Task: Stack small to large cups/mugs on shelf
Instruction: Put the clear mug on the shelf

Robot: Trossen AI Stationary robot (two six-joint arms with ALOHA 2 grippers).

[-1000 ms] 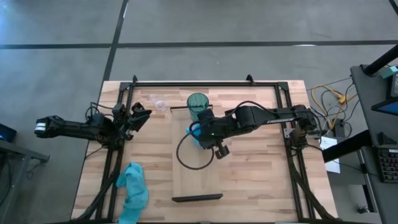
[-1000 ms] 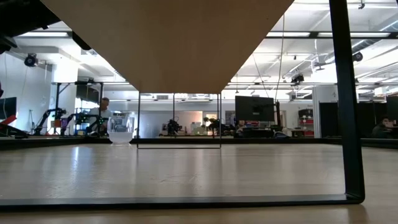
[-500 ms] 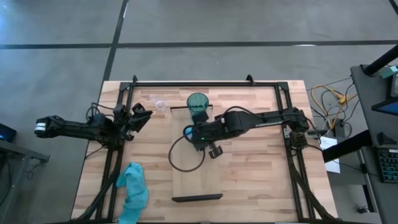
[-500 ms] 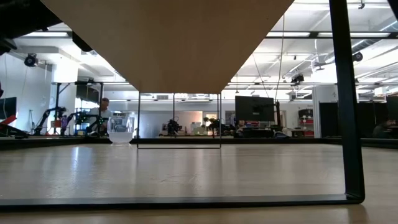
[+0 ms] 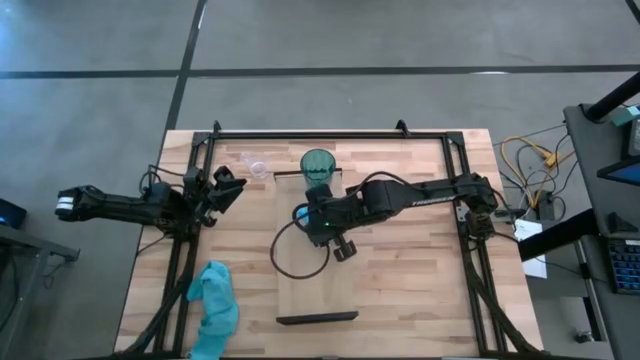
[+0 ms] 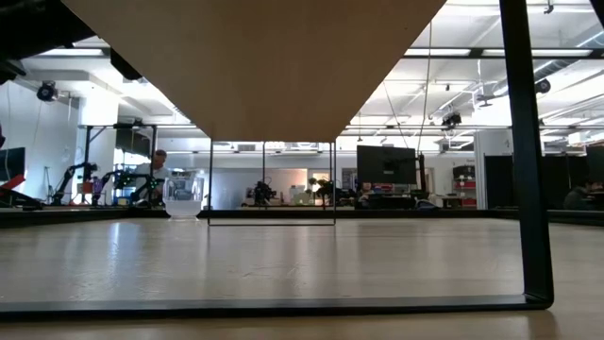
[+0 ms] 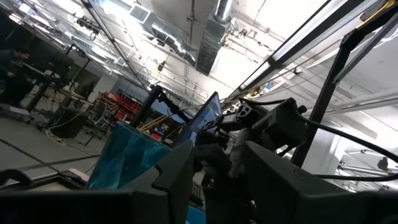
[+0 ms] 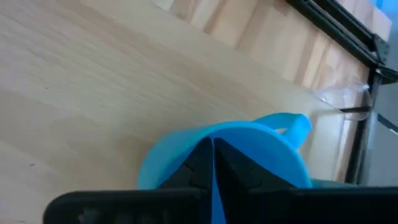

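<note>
One shelf lies at the middle of the bench. Three cups: one teal tumbler at the shelf's top end, one blue mug just below it, with the right gripper's shut, empty jaws over its opening, and one clear cup at upper left. The left gripper waits at left, its jaws part open.

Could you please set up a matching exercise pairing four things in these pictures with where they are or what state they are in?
Things:
1. teal tumbler
2. blue mug
3. clear cup
4. light blue cloth

Places or states:
A. under the right gripper's shut, empty jaws
B. crumpled near the table's front left corner
C. upright at the far end of the shelf
D. on the tabletop, between the tumbler and the waiting left gripper

Pairs: 1-C, 2-A, 3-D, 4-B
</note>
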